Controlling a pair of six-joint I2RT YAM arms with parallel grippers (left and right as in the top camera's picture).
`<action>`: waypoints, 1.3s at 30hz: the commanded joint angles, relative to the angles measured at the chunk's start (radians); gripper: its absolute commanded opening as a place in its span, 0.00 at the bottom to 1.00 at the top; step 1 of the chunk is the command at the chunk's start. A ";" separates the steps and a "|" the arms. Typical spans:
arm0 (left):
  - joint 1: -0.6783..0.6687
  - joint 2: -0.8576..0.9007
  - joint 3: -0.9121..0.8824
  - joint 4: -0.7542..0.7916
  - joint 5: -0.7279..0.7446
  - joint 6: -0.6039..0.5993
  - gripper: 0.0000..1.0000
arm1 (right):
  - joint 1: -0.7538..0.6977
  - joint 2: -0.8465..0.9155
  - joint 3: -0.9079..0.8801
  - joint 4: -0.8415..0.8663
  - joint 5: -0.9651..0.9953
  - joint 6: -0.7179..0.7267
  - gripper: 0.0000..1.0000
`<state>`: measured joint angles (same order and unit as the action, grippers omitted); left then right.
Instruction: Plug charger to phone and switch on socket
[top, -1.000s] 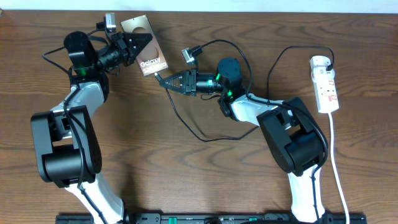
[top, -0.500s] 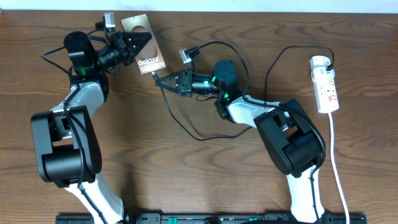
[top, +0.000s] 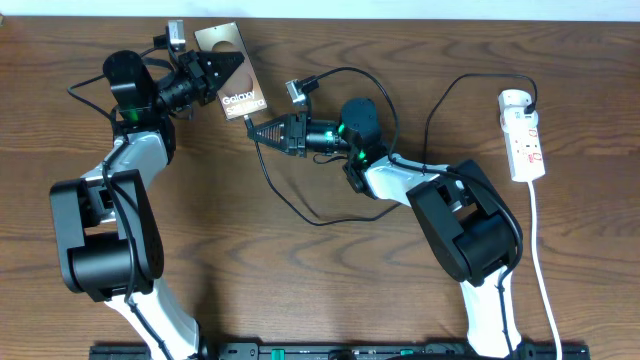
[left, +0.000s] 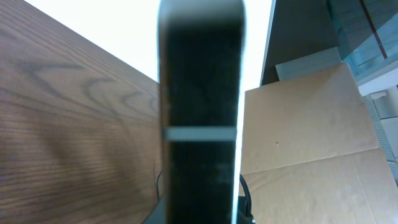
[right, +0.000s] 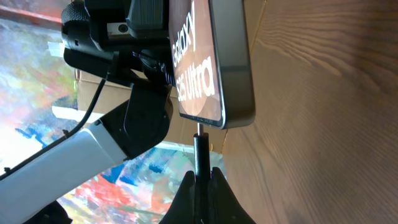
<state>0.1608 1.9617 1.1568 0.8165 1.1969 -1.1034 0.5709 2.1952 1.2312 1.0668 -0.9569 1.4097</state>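
phone (top: 241, 99) clamped in left jaws; right arm (top: 400, 176) stretched toward it, right jaws pinching charger (right: 200, 149) tip.

"What does the left wrist camera lose?"

"The phone (left: 200, 112) sits so close that it is one dark blur, cut off at top and bottom. It hides the left tool (top: 225, 68) fingers in that view."

"And the right wrist?"

"The phone runs off the top edge and its lettering is clipped. The charger (right: 200, 143) tip meets the phone's end, but I cannot tell whether it is seated."

"Overhead?"

"The socket (top: 523, 135) switches are too small to read, and its white cord (top: 533, 225) leaves the bottom edge. The charger tip is too small to pick out beyond the right tool (top: 255, 128)."
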 joint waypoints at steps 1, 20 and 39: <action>-0.048 -0.002 -0.022 0.001 0.142 -0.016 0.07 | -0.009 0.003 0.024 0.015 0.230 0.008 0.01; -0.048 -0.002 -0.024 0.001 0.149 -0.011 0.07 | -0.009 0.003 0.024 0.014 0.285 0.026 0.01; -0.009 -0.002 -0.024 0.001 0.152 -0.005 0.07 | -0.007 0.003 0.024 -0.031 0.205 0.026 0.01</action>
<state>0.1612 1.9617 1.1568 0.8192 1.1790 -1.1023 0.5819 2.1956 1.2282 1.0561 -0.9123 1.4326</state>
